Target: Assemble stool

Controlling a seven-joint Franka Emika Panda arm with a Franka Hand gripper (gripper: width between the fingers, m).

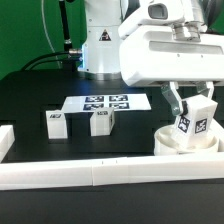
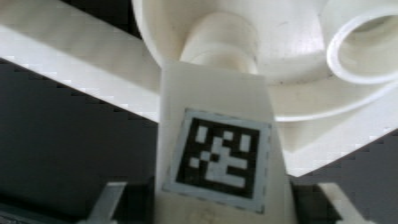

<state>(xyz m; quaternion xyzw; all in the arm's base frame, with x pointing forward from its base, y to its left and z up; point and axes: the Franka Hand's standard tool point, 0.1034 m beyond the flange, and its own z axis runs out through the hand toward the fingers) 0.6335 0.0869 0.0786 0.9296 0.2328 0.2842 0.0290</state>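
Wrist view: gripper (image 2: 214, 200) half open, clamped on a leg (image 2: 217, 110) over the seat (image 2: 285, 95); tilt's my worry. Off-centre, it'd jam or shove the seat.

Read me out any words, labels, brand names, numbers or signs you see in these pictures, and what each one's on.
No readable words, brands or numbers in either view.
Square black-and-white tag, a pattern rather than text: on the held leg block between the fingers.
Same kind of tag: on a loose leg block and a second loose leg block.
Several such tags: on the marker board.
Dark mark on the robot base: too small to read.
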